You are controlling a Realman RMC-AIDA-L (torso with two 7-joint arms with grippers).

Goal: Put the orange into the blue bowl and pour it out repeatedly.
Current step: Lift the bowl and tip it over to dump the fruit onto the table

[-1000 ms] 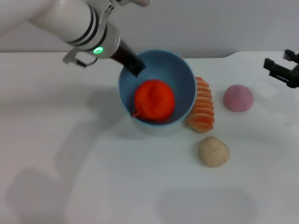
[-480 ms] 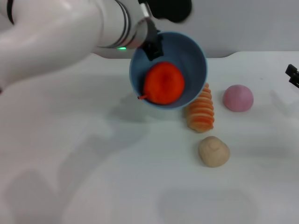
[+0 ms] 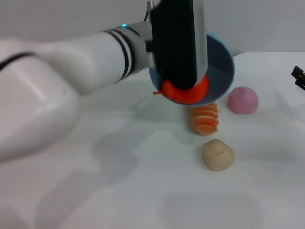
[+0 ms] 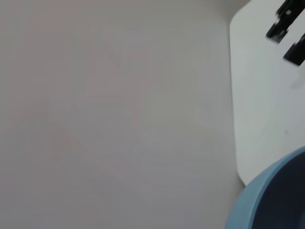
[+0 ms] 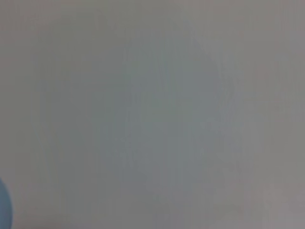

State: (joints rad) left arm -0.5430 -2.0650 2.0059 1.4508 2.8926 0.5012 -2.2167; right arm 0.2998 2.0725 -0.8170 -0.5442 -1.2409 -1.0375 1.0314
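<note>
Table: white top, carrying the loose toy foods on its right half.
Left arm: white, reaching across from the left; its black wrist block hangs in front of the bowl, and the claw is clamped on the bowl's rim.
Bowl: light blue, raised off the table and tipped, mouth facing forward; the left wrist view shows a piece of its rim.
Orange: red-orange, sitting at the lowest lip of the tilted bowl, partly covered by the black wrist block, directly above the roll.
Roll: ribbed orange and cream, on the table just under the bowl.
Ball: beige, near the roll, toward the front.
Dome: pink, right of the roll, apart from it.
Right gripper: only a black tip shows at the right edge, well away from the bowl; open or closed cannot be told.
</note>
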